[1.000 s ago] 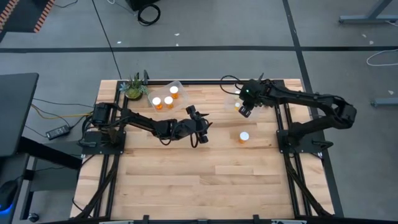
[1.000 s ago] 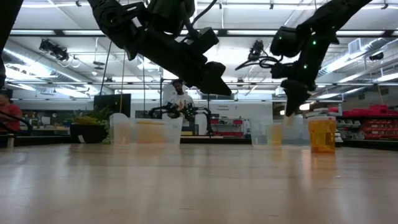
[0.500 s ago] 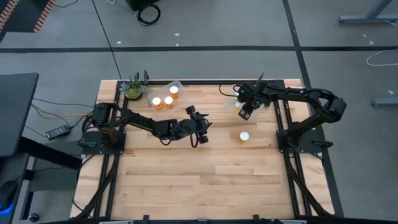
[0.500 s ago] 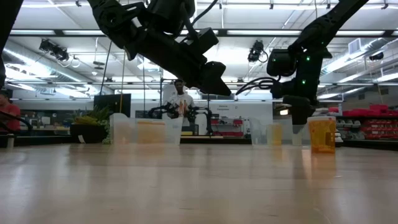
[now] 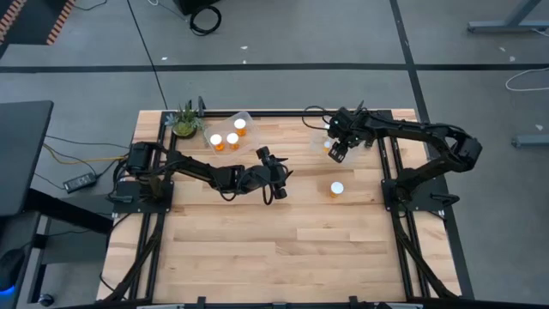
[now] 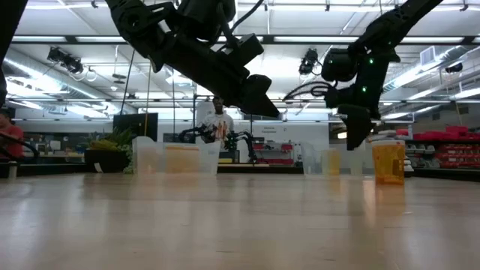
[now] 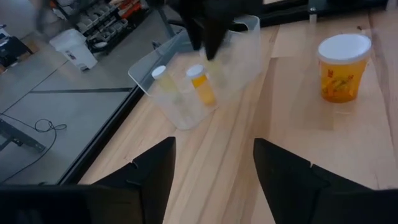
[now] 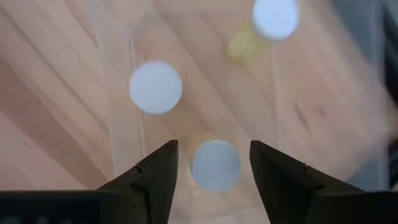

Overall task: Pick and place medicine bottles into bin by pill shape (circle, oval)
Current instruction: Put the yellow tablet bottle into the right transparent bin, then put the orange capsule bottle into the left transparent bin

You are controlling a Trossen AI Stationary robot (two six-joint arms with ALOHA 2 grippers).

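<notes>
Right gripper hangs over the clear plastic bin at the desk's far right edge, jaws parted, empty. White-capped bottles sit inside the bin below it. Left gripper waits mid-desk, jaws apart, holding nothing. One wide orange bottle stands loose, right of the desk's middle. Best to lift straight up, clearing the thin bin wall. Caps smooth, round; wood desk planked.

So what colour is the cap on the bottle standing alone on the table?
White, on an orange bottle; the left wrist view shows it best.
</notes>
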